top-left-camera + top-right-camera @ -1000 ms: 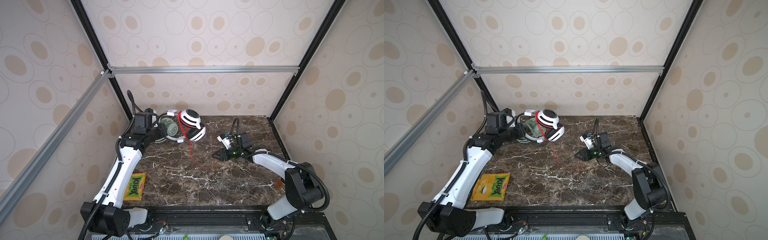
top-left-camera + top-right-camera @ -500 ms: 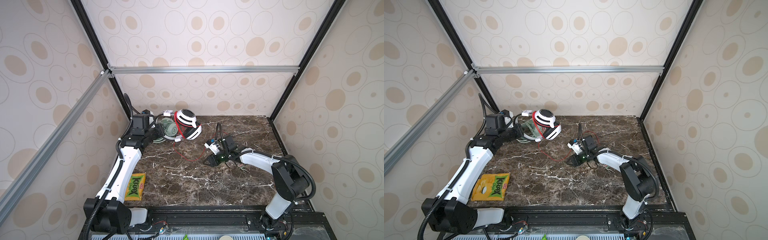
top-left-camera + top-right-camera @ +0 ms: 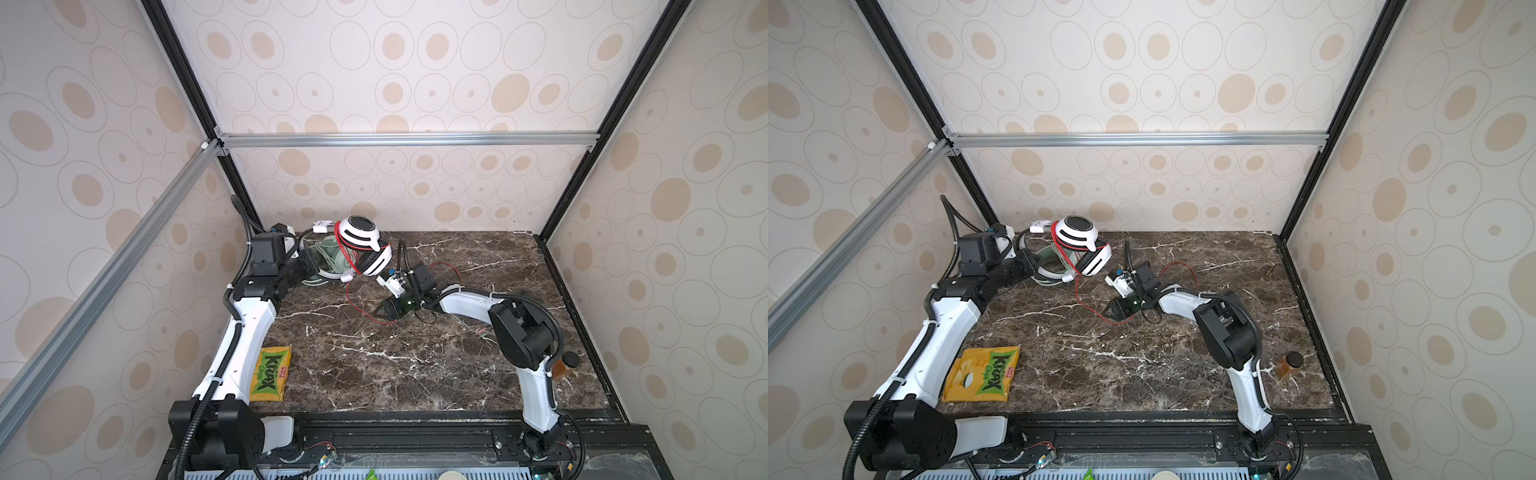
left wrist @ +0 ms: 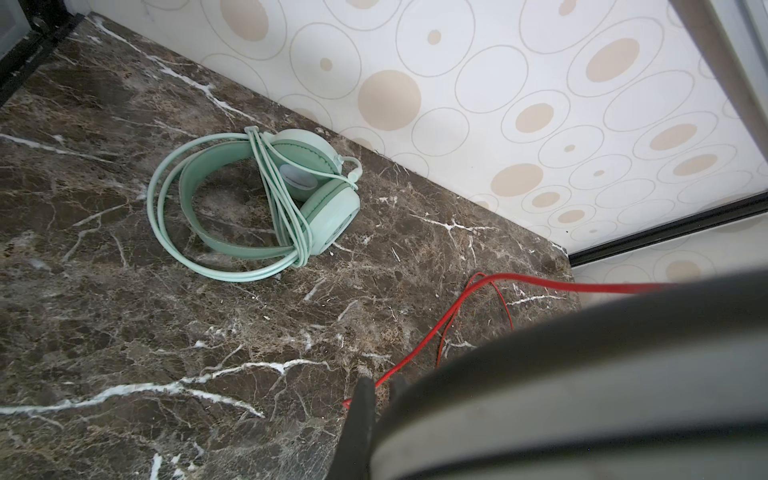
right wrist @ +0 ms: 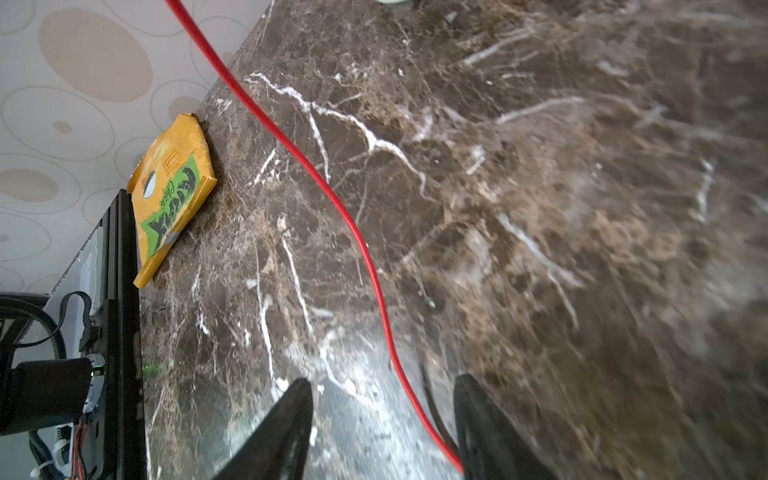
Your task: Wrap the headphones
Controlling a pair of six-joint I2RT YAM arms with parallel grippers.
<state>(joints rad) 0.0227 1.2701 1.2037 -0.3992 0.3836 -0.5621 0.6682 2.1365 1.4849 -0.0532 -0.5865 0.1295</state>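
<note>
Movement over the last second belonged mostly to the right arm. Its claw (image 3: 384, 311) had slid leftward across the tabletop (image 3: 415, 365), from right of centre to about the middle, and its jaws had spread a little wider. In the right wrist view they stood open, with the red cord (image 5: 332, 187) running loose between them, close beside one finger and not pinched.

The left claw (image 3: 312, 266) had stayed clamped shut on the grey headband of the white-and-black headphones (image 3: 363, 245). It had drawn them slightly farther toward the far left corner, where they hung lifted near the mint green headphones (image 4: 328, 216). That mint pair lay on the tabletop at the far left, its pale cord already bound around band and cups.

A few red turns showed around the held pair in both top views. The rest of the cord dropped to the tabletop, curved through the right claw and looped behind that wrist. By the look of it, one pair was done and the other only partly wound. The right claw seemed to be letting cord slide through so it could take a fresh hold nearer the headphones before another turn. A chips packet (image 3: 270, 374) lay at the near left.
</note>
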